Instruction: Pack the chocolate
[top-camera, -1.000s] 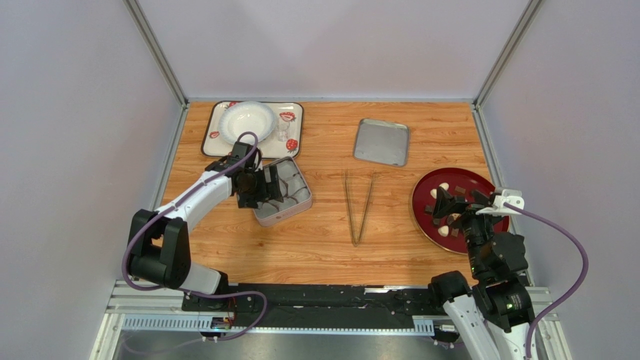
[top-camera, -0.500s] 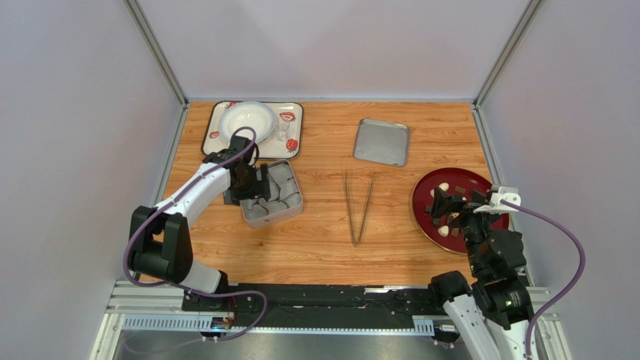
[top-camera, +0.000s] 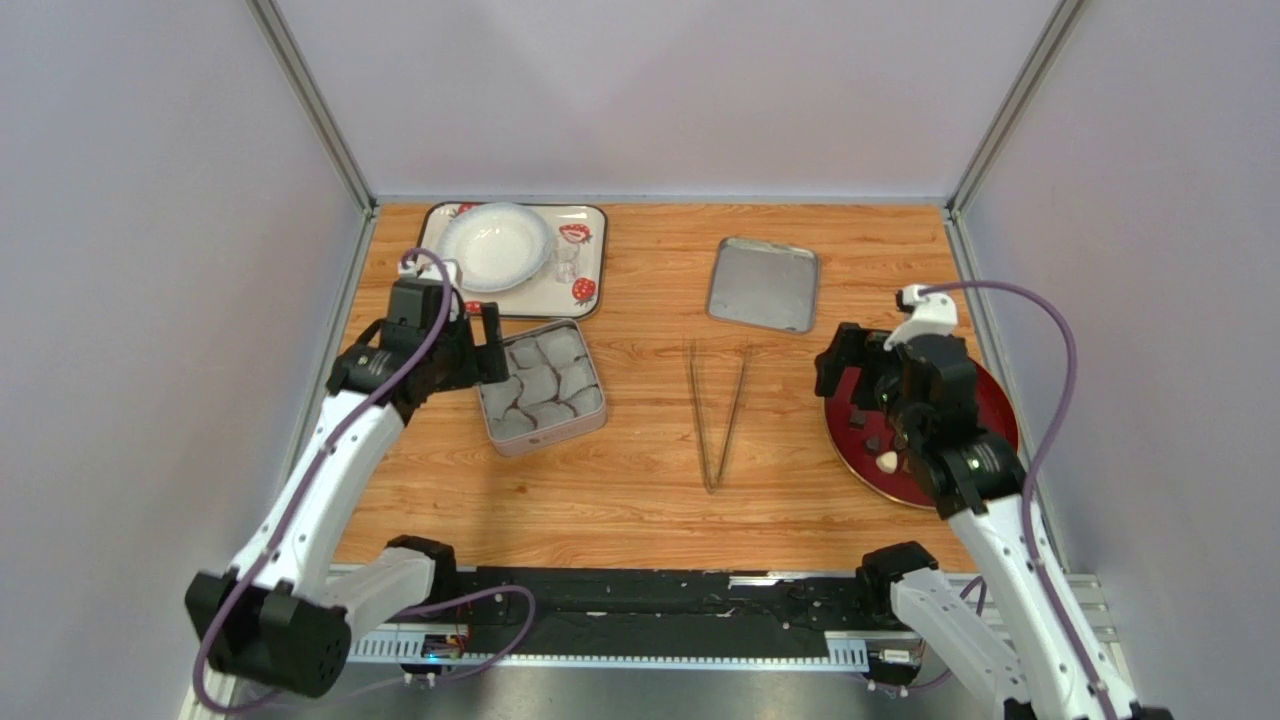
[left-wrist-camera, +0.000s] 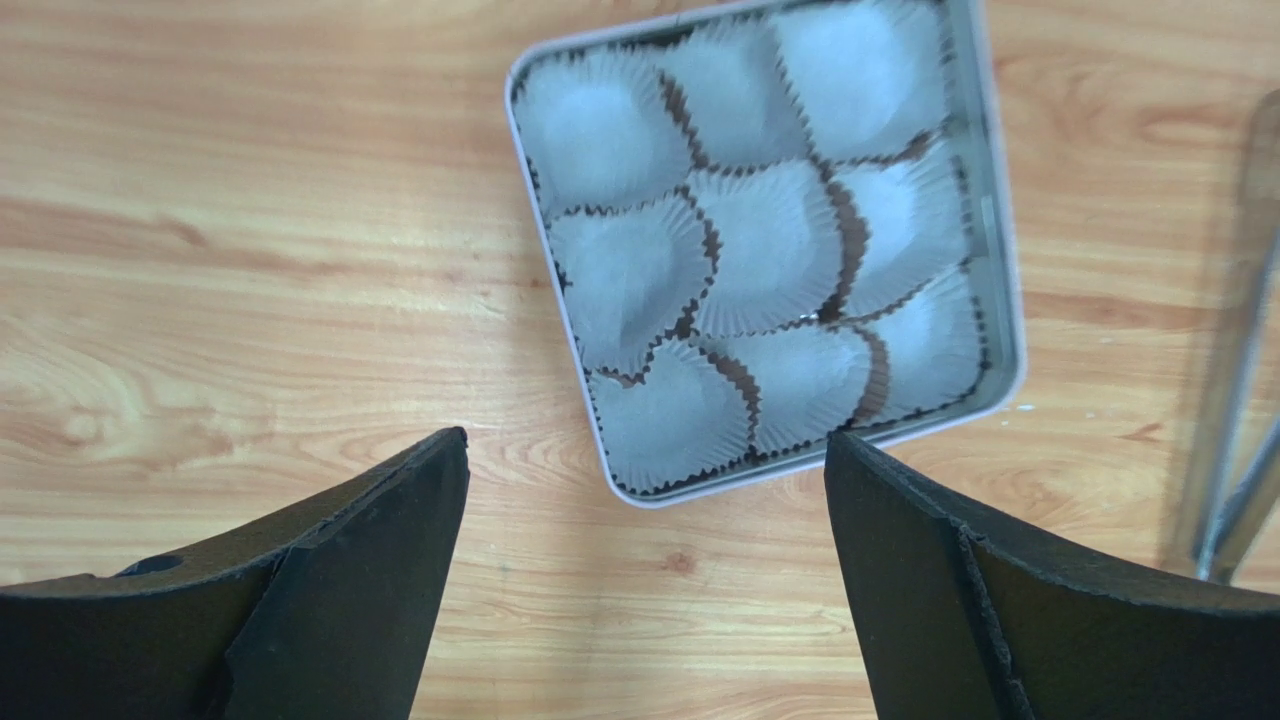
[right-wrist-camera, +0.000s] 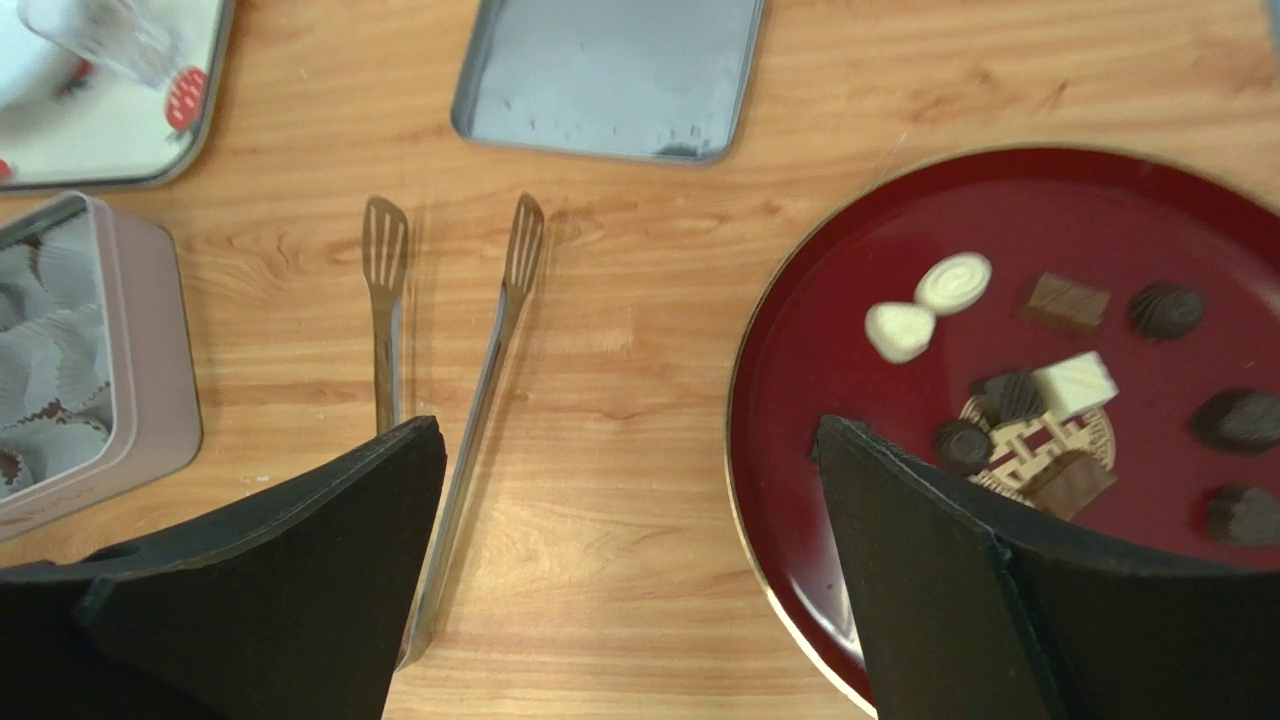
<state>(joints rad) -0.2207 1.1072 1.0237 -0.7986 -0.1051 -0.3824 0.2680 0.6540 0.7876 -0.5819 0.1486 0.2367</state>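
Note:
The chocolate (right-wrist-camera: 1052, 393), dark brown pieces and a few cream-white ones (right-wrist-camera: 929, 308), lies on a red plate (right-wrist-camera: 759, 375) at the table's right; in the top view my right arm covers most of the plate (top-camera: 998, 405). A silver tin (top-camera: 541, 387) lined with empty grey paper cups (left-wrist-camera: 751, 240) lies flat left of centre. My left gripper (top-camera: 478, 348) hovers open above the tin's left edge, with nothing between its fingers (left-wrist-camera: 643, 438). Over the plate's left rim my right gripper (top-camera: 845, 383) hangs open and empty (right-wrist-camera: 628, 423), above bare wood between tongs and plate.
Metal tongs (top-camera: 717, 413) lie mid-table between tin and plate, also in the right wrist view (right-wrist-camera: 496, 353). The tin's lid (top-camera: 763, 284) rests at the back. A strawberry-print tray (top-camera: 433, 288) with a white bowl (top-camera: 496, 243) and a small glass (top-camera: 564, 266) sits back left.
The left gripper drew back leftward and up. The right arm moved farther back.

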